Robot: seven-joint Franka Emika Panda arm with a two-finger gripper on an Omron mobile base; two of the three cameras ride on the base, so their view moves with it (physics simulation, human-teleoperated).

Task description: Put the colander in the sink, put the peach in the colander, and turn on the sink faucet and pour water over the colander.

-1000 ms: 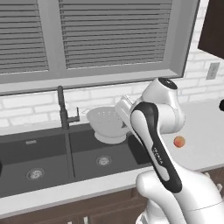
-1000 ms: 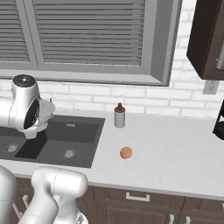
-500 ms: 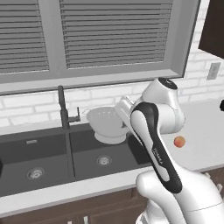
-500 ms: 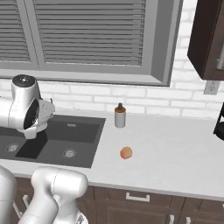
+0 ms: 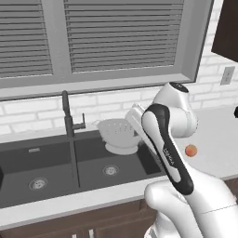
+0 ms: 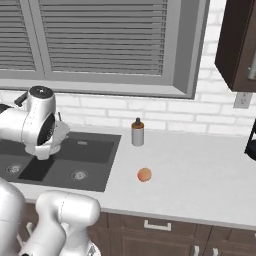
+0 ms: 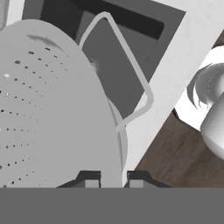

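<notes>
We found the light grey-white perforated colander [image 5: 118, 135] held above the right basin of the dark grey double-basin sink [image 5: 28, 160], gripped at its rim by the two-finger gripper [image 7: 113, 178], whose jaws sat narrow on the thin wall. The colander [image 7: 48, 109] hung tilted, clear of the basin floor. The small orange-red peach [image 6: 144, 174] lay on the white counter [image 6: 200, 175], right of the sink and well apart from the colander. The tall dark faucet [image 5: 69, 118] stood behind the divider.
</notes>
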